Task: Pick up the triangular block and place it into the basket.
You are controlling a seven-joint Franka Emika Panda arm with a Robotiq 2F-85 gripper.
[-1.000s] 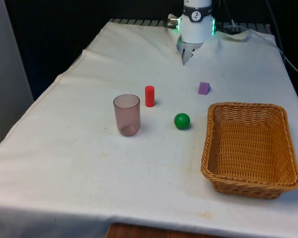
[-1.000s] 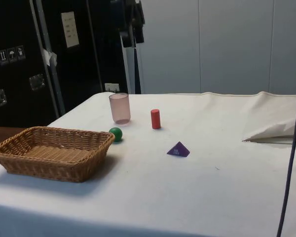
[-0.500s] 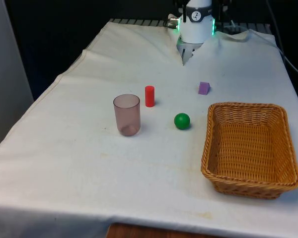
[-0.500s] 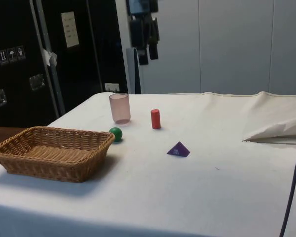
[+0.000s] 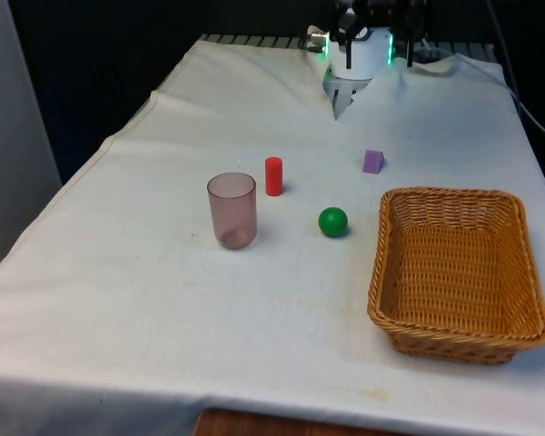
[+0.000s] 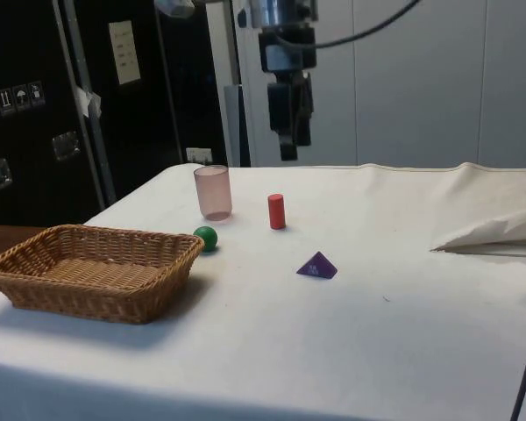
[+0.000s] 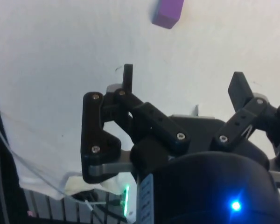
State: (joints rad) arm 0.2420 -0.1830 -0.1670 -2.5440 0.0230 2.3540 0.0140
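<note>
- White cloth (image 5: pixel 163 300) covers the table; the basket (image 5: pixel 458 272) sits near, at the front view's right.
- Since a second ago the gripper (image 6: pixel 289 151) has come down and back toward the far end, jaws apart and empty, high above the cloth.
- Just beyond the basket's far rim lies the purple block (image 5: pixel 372 162): it looks light, stiff and sloped, best pinched across its flat sides.

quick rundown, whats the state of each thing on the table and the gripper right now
gripper: open, holding nothing, high above the cloth
purple triangular block: lying on the cloth, untouched
wicker basket: empty, upright
translucent pink cup: upright, apparently empty
red cylinder: standing on end
green ball: resting on the cloth beside the basket, apart from it
</note>
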